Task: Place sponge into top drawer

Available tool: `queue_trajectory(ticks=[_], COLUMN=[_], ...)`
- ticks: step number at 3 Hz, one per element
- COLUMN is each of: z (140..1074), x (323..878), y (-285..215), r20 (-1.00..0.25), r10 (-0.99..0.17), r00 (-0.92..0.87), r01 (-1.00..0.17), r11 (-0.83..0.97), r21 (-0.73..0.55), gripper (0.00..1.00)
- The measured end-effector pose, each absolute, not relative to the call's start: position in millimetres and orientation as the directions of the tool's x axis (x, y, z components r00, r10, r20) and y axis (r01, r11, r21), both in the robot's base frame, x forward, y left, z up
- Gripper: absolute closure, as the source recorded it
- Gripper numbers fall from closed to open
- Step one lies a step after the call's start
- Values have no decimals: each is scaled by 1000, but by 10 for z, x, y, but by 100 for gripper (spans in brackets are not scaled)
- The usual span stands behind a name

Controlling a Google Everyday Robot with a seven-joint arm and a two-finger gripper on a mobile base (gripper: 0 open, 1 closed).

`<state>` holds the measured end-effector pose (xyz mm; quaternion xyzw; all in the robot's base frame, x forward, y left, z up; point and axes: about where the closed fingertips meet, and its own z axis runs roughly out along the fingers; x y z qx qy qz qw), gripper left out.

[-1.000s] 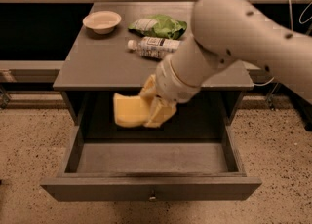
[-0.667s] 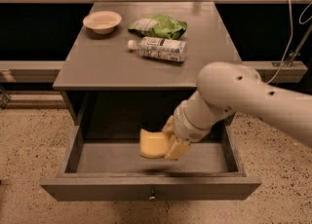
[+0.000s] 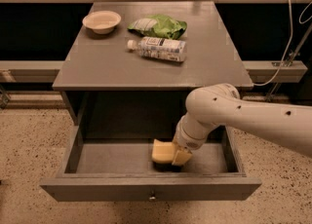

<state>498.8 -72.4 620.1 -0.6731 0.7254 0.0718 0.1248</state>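
One white arm (image 3: 243, 116) stretches in from the right, and we see its claw (image 3: 176, 157) low inside the open top drawer (image 3: 97, 189), opening around the pale yellow sponge (image 3: 161, 151). We cannot tell whether the sponge touches the drawer floor. On the table (image 3: 97, 67) lie a bowl (image 3: 101, 21), a green bag (image 3: 158, 26) and a plastic bottle (image 3: 158, 49).

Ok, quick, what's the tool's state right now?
Tool: half open and opening around the sponge, low inside the open top drawer.
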Motion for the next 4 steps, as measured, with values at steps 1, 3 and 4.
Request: queue_trajectory(ticks=[1,3,4], z=[6184,6327,6677], x=[4997,4945,4887], y=[-731,-667,-667], r20=[-270,-266,-251], r10=[-960,-963,-968], r00=[-69,-39,-19], r01=[-994,-997,-995], r11=[90,57,42], r21=[-64,-57,-87], gripper=[28,0,0])
